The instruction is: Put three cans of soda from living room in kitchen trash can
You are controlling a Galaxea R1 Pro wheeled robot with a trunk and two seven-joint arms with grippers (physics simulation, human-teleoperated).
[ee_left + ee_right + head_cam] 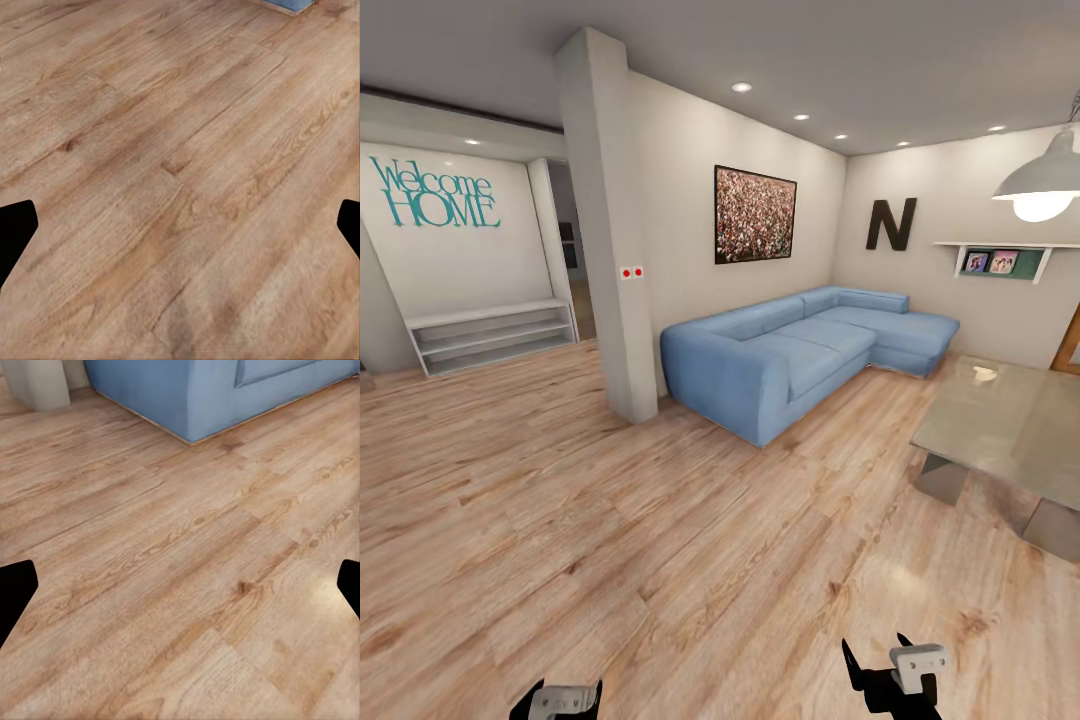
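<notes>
i'm in the living room, facing the blue sofa (810,345); the glass-topped low table (1010,420) stands just beside its far arm, the white pillar (605,230) at its near end. both my left gripper (180,232) and right gripper (180,592) hang spread wide, holding nothing, over plank floor (610,540).

Legible lettering, living room walls
Teal "Welcome HOME" sign (435,192) on left white wall; black letter "N" (890,224) on far wall beside shelf.
</notes>
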